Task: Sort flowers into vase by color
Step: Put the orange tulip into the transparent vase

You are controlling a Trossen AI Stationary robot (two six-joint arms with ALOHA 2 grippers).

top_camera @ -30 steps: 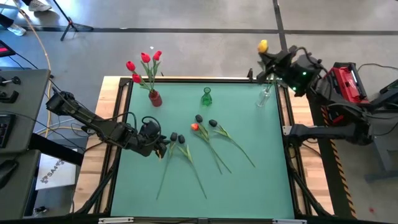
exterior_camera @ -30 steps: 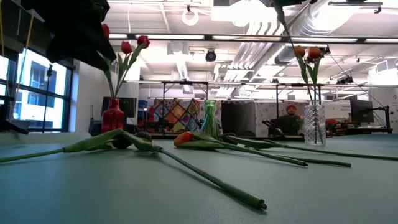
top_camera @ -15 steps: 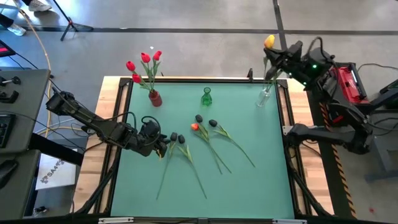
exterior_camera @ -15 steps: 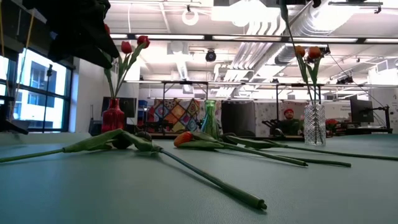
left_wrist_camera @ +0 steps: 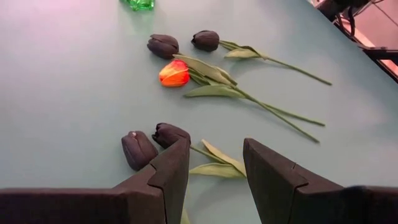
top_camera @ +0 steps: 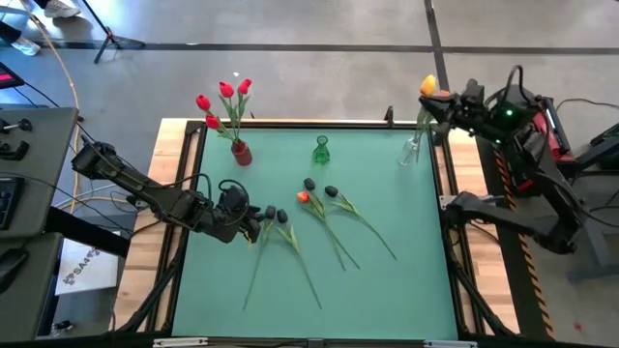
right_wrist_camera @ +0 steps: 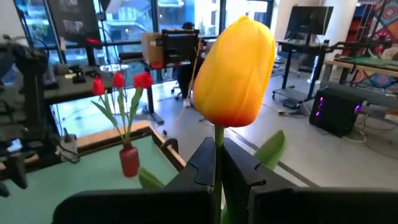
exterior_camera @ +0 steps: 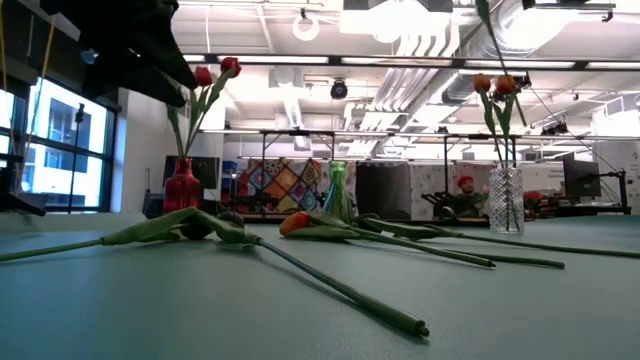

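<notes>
Overhead, the clear vase point(top_camera: 413, 151) at the table's far right corner is faint, and dark lettering on a white sheet point(top_camera: 79, 269) left of the table is unreadable. High above that vase, the right gripper point(right_wrist_camera: 219, 163) pinches the stem of a yellow-orange flower point(right_wrist_camera: 235, 73). The left gripper point(left_wrist_camera: 214, 160) hangs part-open, empty, over two black flowers point(left_wrist_camera: 152, 143) lying on the green table point(top_camera: 387, 290).

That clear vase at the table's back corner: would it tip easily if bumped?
Probably. The clear vase looks tall and narrow, and the orange flowers rise well above its rim, so weight likely sits high. It appears to be glass, so a fall might break it.
</notes>
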